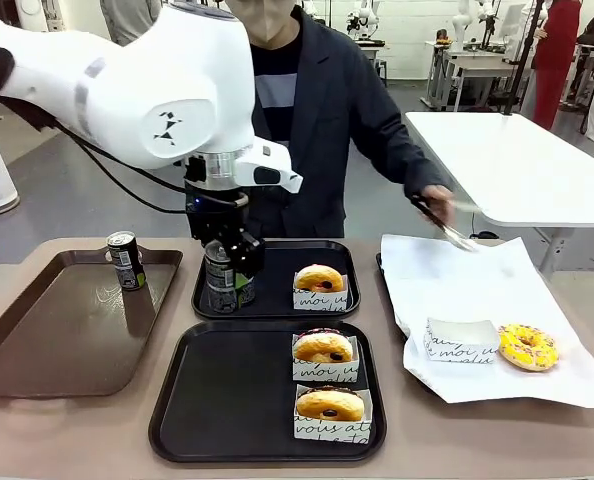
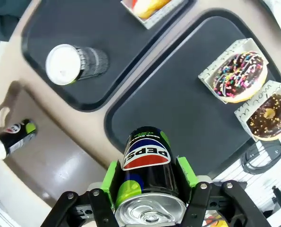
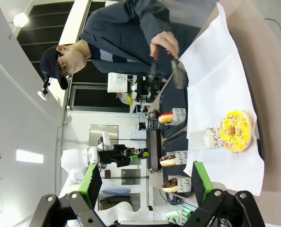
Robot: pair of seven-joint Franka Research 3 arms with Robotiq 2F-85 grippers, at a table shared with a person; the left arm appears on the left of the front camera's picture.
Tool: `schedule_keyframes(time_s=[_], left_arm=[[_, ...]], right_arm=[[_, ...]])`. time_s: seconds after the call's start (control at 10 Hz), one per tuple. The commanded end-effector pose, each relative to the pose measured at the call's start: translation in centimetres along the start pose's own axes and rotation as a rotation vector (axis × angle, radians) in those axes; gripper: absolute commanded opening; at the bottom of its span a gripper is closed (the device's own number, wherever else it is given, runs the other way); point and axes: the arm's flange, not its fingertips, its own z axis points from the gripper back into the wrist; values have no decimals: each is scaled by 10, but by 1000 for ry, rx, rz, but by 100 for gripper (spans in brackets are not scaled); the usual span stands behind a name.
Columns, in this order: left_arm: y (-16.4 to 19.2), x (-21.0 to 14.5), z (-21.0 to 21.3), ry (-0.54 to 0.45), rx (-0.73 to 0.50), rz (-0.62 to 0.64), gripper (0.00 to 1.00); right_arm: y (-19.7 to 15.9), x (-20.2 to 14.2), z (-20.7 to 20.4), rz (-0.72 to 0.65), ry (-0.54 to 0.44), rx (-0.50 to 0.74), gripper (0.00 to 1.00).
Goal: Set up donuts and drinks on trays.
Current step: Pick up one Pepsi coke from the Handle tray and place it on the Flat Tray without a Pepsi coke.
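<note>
My left gripper (image 1: 229, 262) (image 2: 149, 176) is shut on a dark drink can (image 1: 220, 284) (image 2: 146, 163), held upright over the gap between the two black trays. A second can (image 2: 69, 64) stands on the far tray (image 1: 277, 255) (image 2: 60, 23), which also carries one sleeved donut (image 1: 319, 281). The near tray (image 1: 227, 390) (image 2: 178, 109) holds two sleeved donuts (image 1: 323, 349) (image 1: 329, 406) (image 2: 240, 78) (image 2: 270, 116). A third can (image 1: 125, 260) (image 2: 13, 139) stands on the brown tray. My right gripper (image 3: 146, 184) is open and holds nothing, up off the table.
A long brown tray (image 1: 67, 320) lies at the left. At the right, a white paper sheet (image 1: 477, 290) carries a yellow sprinkled donut (image 1: 528, 346) (image 3: 236, 131) and an empty sleeve (image 1: 460, 340). The person's hand (image 1: 439, 200) holds tongs (image 1: 455, 235) over the paper.
</note>
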Motion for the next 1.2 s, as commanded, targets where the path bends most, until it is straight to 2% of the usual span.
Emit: schedule_keyframes(time_s=[0.0, 0.1, 0.2, 0.3, 0.8, 1.0, 1.1], left_arm=[[0, 6, 1, 57, -94, -39, 59], [-2, 7, -2, 57, -141, -41, 59], [3, 6, 0, 38, -76, -54, 59], [-5, 7, -12, 44, -83, -23, 59], [-4, 8, -15, 53, -89, -30, 59], [-3, 7, -33, -21, -143, 4, 59], [-8, 6, -42, -72, -119, 58, 59]], right_arm=[[1, 0, 0, 12, 2, 8, 100], [1, 0, 0, 12, 2, 8, 100], [1, 0, 0, 12, 2, 8, 100], [1, 0, 0, 12, 2, 8, 100], [1, 0, 0, 12, 2, 8, 100], [1, 0, 0, 12, 2, 8, 100], [1, 0, 0, 12, 2, 8, 100]])
